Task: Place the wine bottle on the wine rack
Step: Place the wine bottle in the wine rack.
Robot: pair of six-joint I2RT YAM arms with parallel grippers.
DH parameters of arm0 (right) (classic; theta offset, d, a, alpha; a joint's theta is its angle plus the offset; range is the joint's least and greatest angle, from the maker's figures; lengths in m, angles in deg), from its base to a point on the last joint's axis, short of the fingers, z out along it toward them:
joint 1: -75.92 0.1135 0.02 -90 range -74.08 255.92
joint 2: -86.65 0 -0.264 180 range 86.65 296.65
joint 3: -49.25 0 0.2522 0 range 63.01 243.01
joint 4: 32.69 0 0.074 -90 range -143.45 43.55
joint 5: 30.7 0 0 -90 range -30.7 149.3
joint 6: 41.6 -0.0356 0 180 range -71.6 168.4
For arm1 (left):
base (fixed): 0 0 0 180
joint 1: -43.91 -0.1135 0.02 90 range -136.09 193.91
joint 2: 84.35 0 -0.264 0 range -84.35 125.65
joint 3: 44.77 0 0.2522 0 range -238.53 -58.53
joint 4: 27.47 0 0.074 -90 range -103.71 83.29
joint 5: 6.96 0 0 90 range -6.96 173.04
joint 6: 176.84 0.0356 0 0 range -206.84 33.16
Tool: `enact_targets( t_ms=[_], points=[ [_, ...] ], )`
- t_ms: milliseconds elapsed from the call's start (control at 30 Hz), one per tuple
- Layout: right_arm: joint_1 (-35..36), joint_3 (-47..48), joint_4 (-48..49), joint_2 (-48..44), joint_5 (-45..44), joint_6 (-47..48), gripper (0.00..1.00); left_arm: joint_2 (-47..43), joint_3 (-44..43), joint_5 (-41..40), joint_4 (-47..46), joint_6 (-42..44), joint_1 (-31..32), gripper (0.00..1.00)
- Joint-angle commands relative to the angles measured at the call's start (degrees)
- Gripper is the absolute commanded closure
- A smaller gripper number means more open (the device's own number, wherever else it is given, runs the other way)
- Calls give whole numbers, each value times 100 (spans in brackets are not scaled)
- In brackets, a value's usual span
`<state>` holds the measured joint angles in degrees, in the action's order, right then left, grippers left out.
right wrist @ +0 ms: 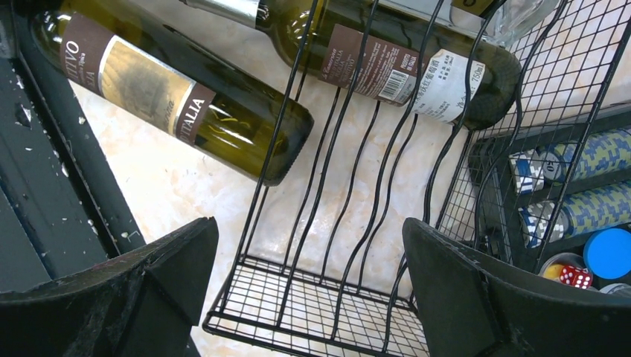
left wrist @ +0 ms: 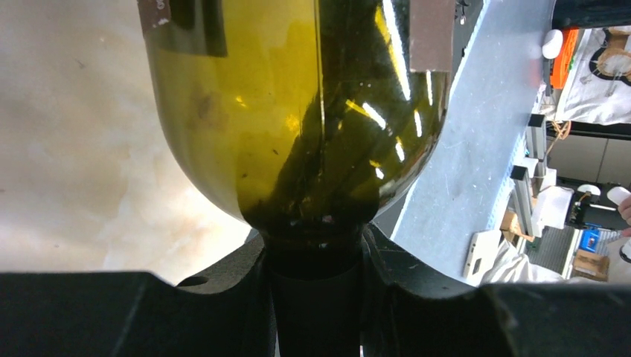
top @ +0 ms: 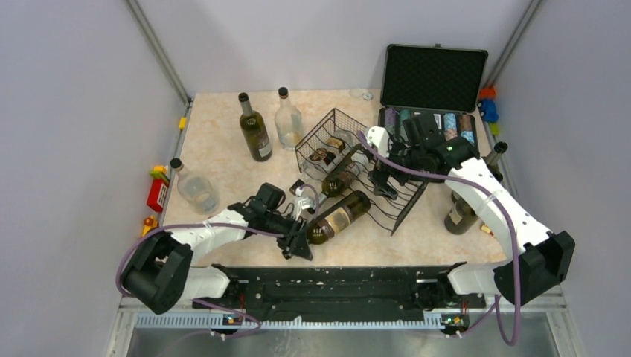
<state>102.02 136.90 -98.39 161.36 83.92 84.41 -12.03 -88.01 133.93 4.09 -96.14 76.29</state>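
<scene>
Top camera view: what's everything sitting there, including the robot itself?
wine rack: one, black wire, table centre.
wine bottle: one, olive green, lying at rack's near edge.
racked bottles: at least two, one dark, the rest clear, in cradles.
standing bottles: four, two dark, two clear, around rack.
case: one, black, open, back right.
toys: several, bright, beside table edges.
arms: two, white-black; left end effector shut on wine bottle, right end effector open above rack.

Bright even light; soft shadows; glare streaks on wine bottle (left wrist: pixel 298 111).
</scene>
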Motion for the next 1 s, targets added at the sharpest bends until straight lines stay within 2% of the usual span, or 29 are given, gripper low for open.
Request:
enact_targets(
  t_ms=[0,367,967],
  points=[
    [-44,-18,57,-224,44,84,3,19,-339,253,-907,127,-19,100],
    [-44,-68,61,-329,43,82,3,376,-253,190,-1977,-407,-4,100],
    [-44,-69,44,-417,2,103,3,1175,-347,-281,-3632,-1343,371,100]
  ],
)
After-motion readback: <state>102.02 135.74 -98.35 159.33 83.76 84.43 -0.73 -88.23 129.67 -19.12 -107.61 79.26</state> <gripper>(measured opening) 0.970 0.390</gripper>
